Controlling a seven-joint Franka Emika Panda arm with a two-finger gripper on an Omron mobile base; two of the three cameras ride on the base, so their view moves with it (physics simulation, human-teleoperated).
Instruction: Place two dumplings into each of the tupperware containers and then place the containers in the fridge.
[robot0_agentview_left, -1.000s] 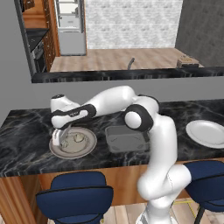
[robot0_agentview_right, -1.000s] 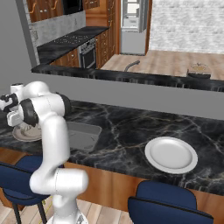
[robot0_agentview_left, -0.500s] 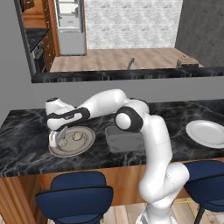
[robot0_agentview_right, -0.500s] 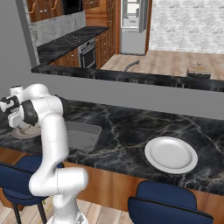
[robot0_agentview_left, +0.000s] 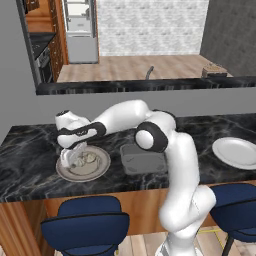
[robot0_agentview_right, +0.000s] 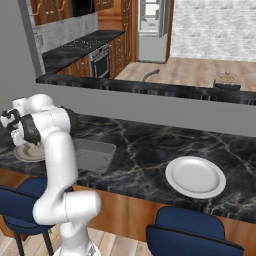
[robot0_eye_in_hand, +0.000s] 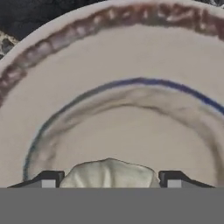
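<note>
A round beige plate (robot0_agentview_left: 82, 165) lies on the dark marble counter at the left, with pale dumplings (robot0_agentview_left: 89, 158) on it. My gripper (robot0_agentview_left: 70, 156) reaches down onto the plate's left side. In the hand view a dumpling (robot0_eye_in_hand: 109, 171) sits on the plate (robot0_eye_in_hand: 113, 57) between my two fingertips (robot0_eye_in_hand: 49, 179), which stand wide apart, one at each flank of it. A grey tupperware container (robot0_agentview_left: 143, 159) rests just right of the plate and also appears under my arm (robot0_agentview_right: 93, 154). The silver fridge (robot0_agentview_left: 80, 30) stands far back across the kitchen (robot0_agentview_right: 152, 27).
A white plate (robot0_agentview_left: 237, 152) lies at the counter's right end (robot0_agentview_right: 195, 176). Blue stools (robot0_agentview_left: 85, 230) stand under the counter's front edge. A raised grey ledge with a faucet (robot0_agentview_left: 149, 74) runs behind the counter.
My hand has dropped lower onto the beige plate, and the jaws have narrowed around a dumpling. The left dumpling has shifted right on the plate, closer to the other one. The base and the other things have not moved.
</note>
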